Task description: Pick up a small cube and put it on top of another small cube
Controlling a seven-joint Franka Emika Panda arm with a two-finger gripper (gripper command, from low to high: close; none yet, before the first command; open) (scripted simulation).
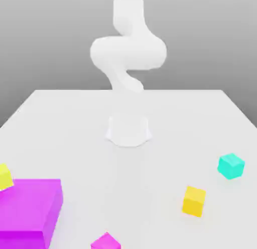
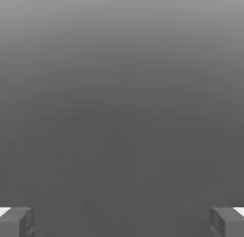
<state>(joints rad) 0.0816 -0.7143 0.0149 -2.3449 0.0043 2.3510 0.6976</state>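
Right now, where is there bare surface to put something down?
The table is bare between the purple block and orange cube. Crowded: the exterior view's left, where the yellow cube meets the purple block.

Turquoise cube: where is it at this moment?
The turquoise cube sits on the table at the exterior view's right, nearest to the orange-yellow cube.
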